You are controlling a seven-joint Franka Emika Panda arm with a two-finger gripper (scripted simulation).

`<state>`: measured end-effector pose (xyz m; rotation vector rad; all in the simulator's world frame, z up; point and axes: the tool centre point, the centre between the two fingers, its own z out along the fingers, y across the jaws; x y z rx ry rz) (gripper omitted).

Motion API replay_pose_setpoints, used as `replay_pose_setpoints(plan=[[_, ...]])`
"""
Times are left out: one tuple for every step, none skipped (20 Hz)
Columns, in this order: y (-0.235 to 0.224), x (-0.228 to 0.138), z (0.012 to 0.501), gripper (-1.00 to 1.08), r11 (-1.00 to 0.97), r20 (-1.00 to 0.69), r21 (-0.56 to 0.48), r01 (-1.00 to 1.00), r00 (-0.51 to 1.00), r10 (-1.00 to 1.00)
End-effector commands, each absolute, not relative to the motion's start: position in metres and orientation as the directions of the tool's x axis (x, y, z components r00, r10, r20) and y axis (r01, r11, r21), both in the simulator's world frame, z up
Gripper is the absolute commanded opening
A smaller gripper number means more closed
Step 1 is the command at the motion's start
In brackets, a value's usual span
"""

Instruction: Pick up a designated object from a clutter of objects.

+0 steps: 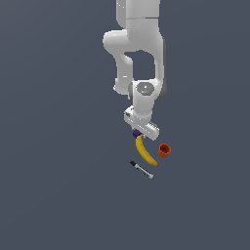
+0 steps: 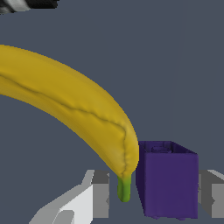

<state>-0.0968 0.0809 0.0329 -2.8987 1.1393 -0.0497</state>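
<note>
The tiny dark purple block [image 1: 136,133] sits on the grey floor at the stem end of the yellow banana [image 1: 145,151]. My gripper [image 1: 138,130] is lowered over it. In the wrist view the purple block [image 2: 167,179] stands between my two fingers. One finger [image 2: 212,192] is right against its side; the other finger [image 2: 98,192] is apart from it. The banana's [image 2: 74,109] green stem tip sits in that gap. The gripper [image 2: 153,194] is open around the block.
A small orange cup [image 1: 164,150] stands to the exterior view's right of the banana. A black-and-white marker pen [image 1: 141,170] lies just beyond the banana's far end; its tip shows in the wrist view [image 2: 26,4].
</note>
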Motion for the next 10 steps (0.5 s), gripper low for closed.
replay_pose_setpoints(plan=[[0.067, -0.109, 0.016, -1.00, -0.716, -0.001, 0.000, -0.698, 0.716, -0.698], [0.067, -0.109, 0.016, -1.00, -0.716, -0.001, 0.000, -0.698, 0.716, -0.698], [0.067, -0.109, 0.016, -1.00, -0.716, -0.001, 0.000, -0.698, 0.716, -0.698], [0.067, -0.109, 0.016, -1.00, -0.716, -0.001, 0.000, -0.698, 0.716, -0.698], [0.067, -0.109, 0.016, -1.00, -0.716, -0.001, 0.000, -0.698, 0.716, -0.698], [0.067, -0.109, 0.016, -1.00, -0.716, -0.001, 0.000, -0.698, 0.716, -0.698], [0.067, -0.109, 0.016, -1.00, -0.716, -0.001, 0.000, -0.698, 0.716, -0.698], [0.082, -0.097, 0.033, -1.00, -0.731, 0.016, -0.040, -0.681, 0.731, -0.682], [0.082, -0.097, 0.033, -1.00, -0.731, 0.016, -0.040, -0.681, 0.731, -0.682], [0.082, -0.097, 0.034, -1.00, -0.731, 0.016, -0.040, -0.681, 0.731, -0.682]])
